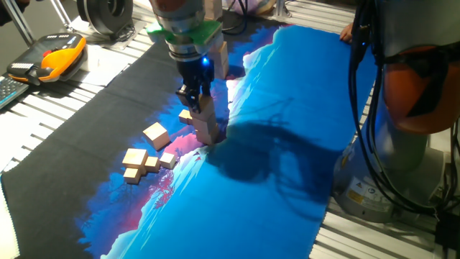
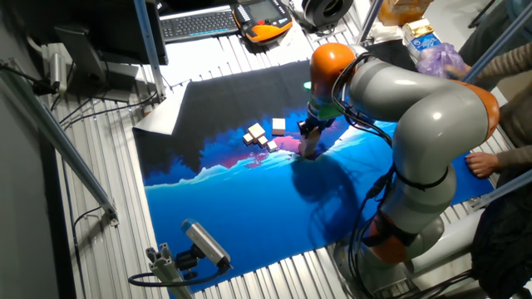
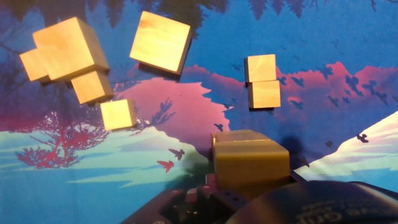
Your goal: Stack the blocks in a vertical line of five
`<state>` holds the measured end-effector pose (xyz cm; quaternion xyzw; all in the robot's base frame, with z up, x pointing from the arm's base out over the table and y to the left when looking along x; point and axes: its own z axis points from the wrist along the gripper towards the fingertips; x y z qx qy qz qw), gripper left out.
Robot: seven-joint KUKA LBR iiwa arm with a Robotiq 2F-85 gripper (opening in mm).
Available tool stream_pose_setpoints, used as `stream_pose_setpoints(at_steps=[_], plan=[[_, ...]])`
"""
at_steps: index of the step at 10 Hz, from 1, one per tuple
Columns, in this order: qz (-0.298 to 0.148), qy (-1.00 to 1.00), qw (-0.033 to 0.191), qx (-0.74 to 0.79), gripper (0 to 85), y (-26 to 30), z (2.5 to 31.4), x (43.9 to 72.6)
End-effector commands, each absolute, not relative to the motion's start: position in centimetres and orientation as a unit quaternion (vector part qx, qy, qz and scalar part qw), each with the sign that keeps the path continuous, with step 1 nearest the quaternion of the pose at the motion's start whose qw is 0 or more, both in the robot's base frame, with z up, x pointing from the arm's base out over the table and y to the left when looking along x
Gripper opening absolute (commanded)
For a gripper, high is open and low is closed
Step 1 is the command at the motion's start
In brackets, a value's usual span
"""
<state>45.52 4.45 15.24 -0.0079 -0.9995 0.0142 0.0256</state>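
A short column of blocks (image 1: 208, 129) stands on the mat where the pink patch meets the blue. My gripper (image 1: 197, 101) reaches down onto its top and looks shut on the uppermost block (image 3: 250, 160), which fills the bottom middle of the hand view. The fingers are mostly hidden there. Left of the column lie loose blocks: a larger tilted one (image 1: 155, 134), a cluster of small ones (image 1: 138, 160) and another small one (image 1: 167, 160). A pair of small blocks (image 3: 262, 81) lies just behind the column. In the other fixed view the arm hides only the top of the column (image 2: 309, 148).
The printed blue and pink mat (image 1: 273, 173) covers the table. An orange teach pendant (image 1: 50, 57) lies at the far left edge. The arm's base and cables (image 1: 402, 144) stand at the right. A person's hand (image 2: 482, 162) rests at the mat's edge.
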Motion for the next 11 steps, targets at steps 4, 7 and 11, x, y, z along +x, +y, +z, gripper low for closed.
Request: stream_pose_setpoints(at_steps=[4, 7, 11], plan=[[0.014, -0.999, 0.028, -0.015, 0.0, 4.39, 15.00, 45.46], [0.029, -0.999, 0.029, -0.021, 34.0, 4.47, 14.95, 45.52], [0.033, -0.999, 0.028, -0.030, 51.0, 4.44, 14.81, 45.69]])
